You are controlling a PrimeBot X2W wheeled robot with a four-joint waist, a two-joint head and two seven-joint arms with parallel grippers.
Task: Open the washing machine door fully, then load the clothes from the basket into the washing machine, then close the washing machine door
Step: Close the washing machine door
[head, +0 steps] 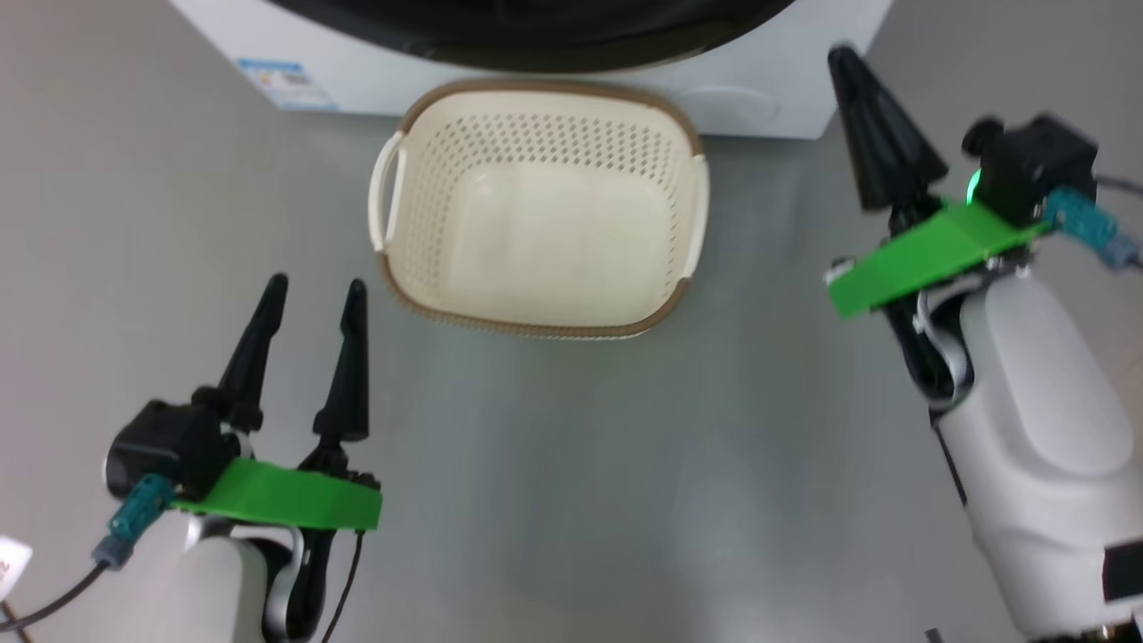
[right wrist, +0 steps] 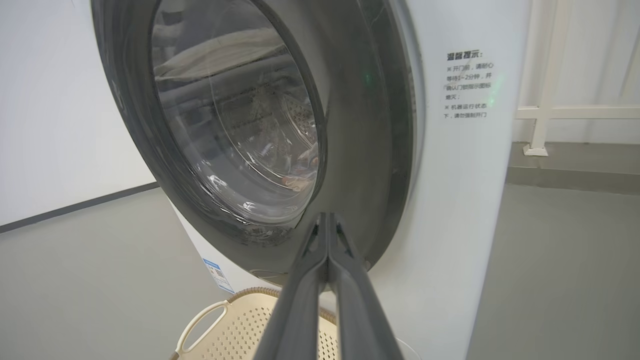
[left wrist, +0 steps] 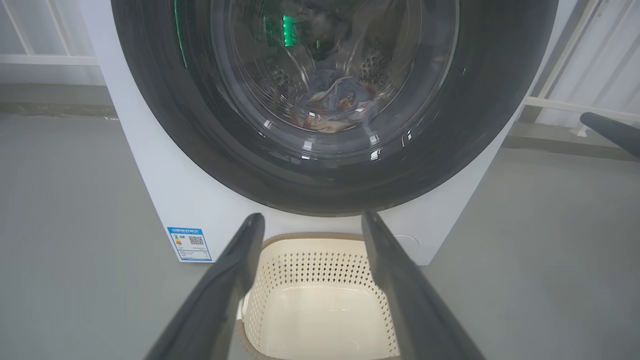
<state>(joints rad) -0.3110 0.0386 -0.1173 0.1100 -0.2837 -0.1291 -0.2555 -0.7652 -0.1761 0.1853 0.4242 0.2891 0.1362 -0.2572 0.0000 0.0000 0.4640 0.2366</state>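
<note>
The cream basket (head: pixel 536 214) stands on the floor against the white washing machine (head: pixel 768 98), with nothing in it. The round black washing machine door (left wrist: pixel 330 165) lies flush against the machine front. Through its glass the blue printed clothes (left wrist: pixel 335 105) lie in the drum. My left gripper (head: pixel 317 295) hovers open to the basket's left, its fingers (left wrist: pixel 235 280) apart and pointing at the door. My right gripper (head: pixel 844 58) is shut with nothing in it, its tips (right wrist: pixel 327 220) near the door's right edge (right wrist: pixel 395 150).
Grey floor (head: pixel 580 491) spreads all around the basket. A blue sticker (left wrist: pixel 189 243) marks the machine's lower left corner. White railings (right wrist: pixel 550 110) stand behind the machine to its right, and a white wall (right wrist: pixel 50 125) lies to its left.
</note>
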